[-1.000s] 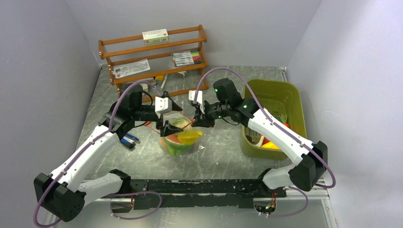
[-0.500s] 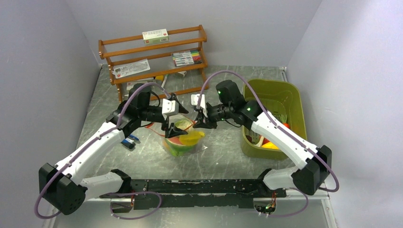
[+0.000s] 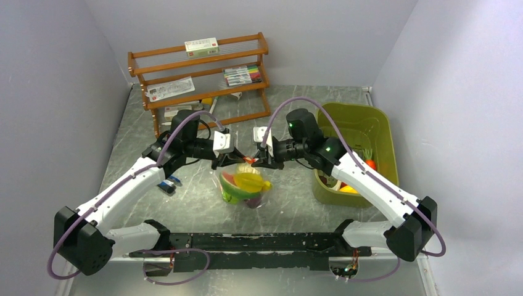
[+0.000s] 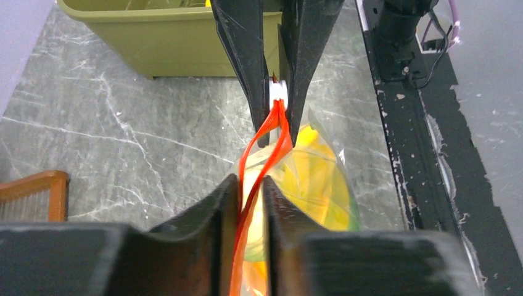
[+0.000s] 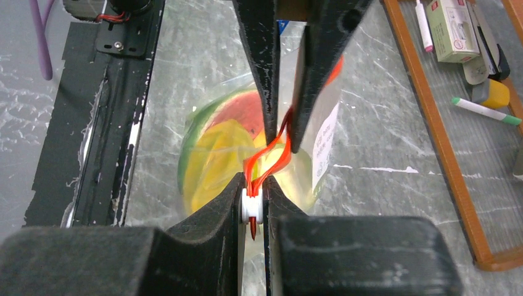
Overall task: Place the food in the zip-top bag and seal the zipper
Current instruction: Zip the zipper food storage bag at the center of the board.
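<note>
Two grippers: the left gripper and the right gripper meet tip to tip above the middle of the table, close together but not touching.
Left gripper: pinched tight on the zipper, with one finger on each side of the red strip.
Right gripper: closed on the same zipper, at its white slider.
One zipper: it is stretched between the two grips. In the short span between them its two red halves bow apart in a narrow loop.
One bag: clear, hanging mouth-up below both grips. Whether its bottom rests on the table I cannot tell.
Food in the bag: several pieces, among them a yellow piece and a red-and-green slice. The exact count cannot be read through the plastic.
Food outside the bag: at least two pieces, an orange piece and a second yellow one, both lying in the bin.
One bin: olive green, to the right of the bag and apart from it.
One rack: wooden with three shelves, at the back left. It has one box on top and one row of marker pens on the middle shelf.
</note>
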Robot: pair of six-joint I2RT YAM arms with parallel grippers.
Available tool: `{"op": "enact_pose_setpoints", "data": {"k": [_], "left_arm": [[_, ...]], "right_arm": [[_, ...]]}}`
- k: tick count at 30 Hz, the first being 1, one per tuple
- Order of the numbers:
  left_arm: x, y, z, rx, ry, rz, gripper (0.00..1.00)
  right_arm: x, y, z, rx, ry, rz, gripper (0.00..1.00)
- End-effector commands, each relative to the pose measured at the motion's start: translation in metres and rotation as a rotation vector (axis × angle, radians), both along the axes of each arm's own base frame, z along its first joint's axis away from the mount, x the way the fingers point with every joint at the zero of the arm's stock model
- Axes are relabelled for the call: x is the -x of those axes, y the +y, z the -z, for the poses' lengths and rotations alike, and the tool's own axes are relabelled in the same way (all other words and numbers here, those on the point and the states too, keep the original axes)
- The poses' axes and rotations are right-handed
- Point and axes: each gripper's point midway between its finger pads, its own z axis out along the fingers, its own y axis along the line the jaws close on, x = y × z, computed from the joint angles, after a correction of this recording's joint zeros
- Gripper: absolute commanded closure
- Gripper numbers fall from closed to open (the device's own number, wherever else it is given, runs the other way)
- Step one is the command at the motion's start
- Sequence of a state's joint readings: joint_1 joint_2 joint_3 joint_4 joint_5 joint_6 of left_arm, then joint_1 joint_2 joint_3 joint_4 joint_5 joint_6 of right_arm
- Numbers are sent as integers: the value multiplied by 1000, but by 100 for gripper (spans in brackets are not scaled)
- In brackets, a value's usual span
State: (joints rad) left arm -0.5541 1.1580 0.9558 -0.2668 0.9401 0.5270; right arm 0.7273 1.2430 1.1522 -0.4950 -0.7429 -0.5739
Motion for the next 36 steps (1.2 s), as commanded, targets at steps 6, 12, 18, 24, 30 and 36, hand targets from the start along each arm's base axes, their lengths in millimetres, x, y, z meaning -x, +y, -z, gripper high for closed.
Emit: {"op": "enact_pose_setpoints", "data": {"k": [6, 12, 18, 24, 30, 36], "left_arm": [[4, -1, 0, 16, -38, 19, 93], [7, -1, 3, 27, -32, 18, 93], [9, -1, 1, 38, -45, 25, 93], [11, -1, -2, 55, -59, 34, 93], [11, 0, -4, 64, -69, 23, 93], [12, 2, -3, 71, -78, 11, 93]], "right_arm": [[-2, 0, -23, -151, 46, 139, 65], [12, -15, -21, -300, 139, 262, 44], [3, -30, -14, -329, 83, 354, 37], [-8, -21, -11, -305, 88, 287, 40], [-7, -18, 3, -308, 104, 221, 69], [-7, -22, 10, -345, 119, 202, 85]]}}
